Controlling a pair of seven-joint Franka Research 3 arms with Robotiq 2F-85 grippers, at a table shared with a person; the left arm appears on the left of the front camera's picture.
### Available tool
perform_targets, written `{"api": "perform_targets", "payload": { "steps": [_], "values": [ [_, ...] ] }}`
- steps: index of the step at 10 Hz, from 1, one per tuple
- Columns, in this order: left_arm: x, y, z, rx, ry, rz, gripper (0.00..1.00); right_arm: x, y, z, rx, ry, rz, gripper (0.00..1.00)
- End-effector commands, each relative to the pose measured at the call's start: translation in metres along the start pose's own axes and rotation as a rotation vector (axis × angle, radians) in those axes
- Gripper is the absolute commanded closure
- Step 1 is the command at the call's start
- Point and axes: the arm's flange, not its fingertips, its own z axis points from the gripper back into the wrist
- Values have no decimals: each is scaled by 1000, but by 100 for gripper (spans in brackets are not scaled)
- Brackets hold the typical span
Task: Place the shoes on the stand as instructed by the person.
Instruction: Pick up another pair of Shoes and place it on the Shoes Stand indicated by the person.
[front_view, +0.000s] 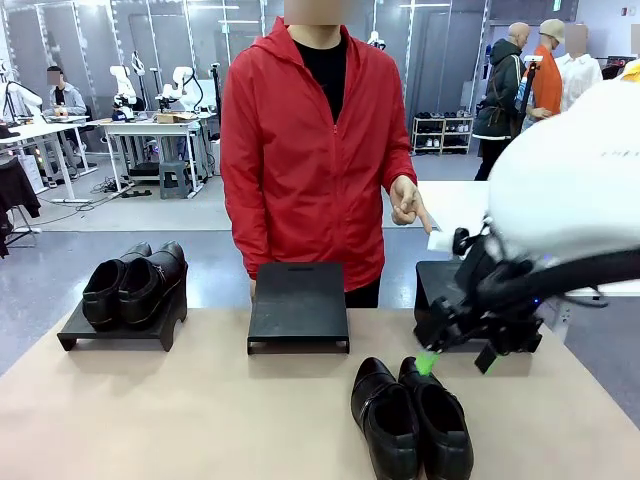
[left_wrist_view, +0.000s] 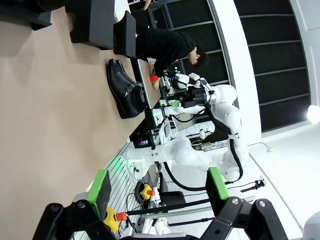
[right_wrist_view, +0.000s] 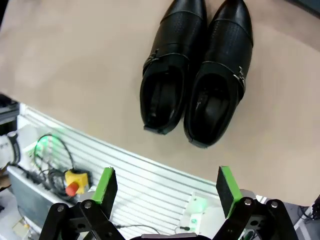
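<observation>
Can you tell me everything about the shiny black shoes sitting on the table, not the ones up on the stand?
The pair on the table is glossy black and looks like leather. Each shoe has a rounded toe dotted with tiny holes, a strap with a small metal buckle, and a low heel. Both are empty, upright and pressed side by side on the tan table, toes away from the robot's side. The open right gripper hovers near the heel end, not touching.

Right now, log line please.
right gripper open above glossy black leather shoe pair on table | other pair on left black stand | person's hand pointing | left gripper open
</observation>
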Motion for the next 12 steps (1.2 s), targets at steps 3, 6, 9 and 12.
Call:
{"api": "perform_targets", "payload": {
  "steps": [3,6,9,12],
  "values": [
    [-4,-2,-1,20,5,-9,3,15,16,-58,-160,-12,-63,0],
    [-4,-2,-1,20,5,-9,3,25,18,-89,-205,-14,-73,0],
    [-4,-2,-1,20,5,-9,3,34,17,-123,-259,-10,-90,0],
    [-4,-2,-1,20,5,-9,3,34,19,-143,-268,11,-95,0]
  ]
}}
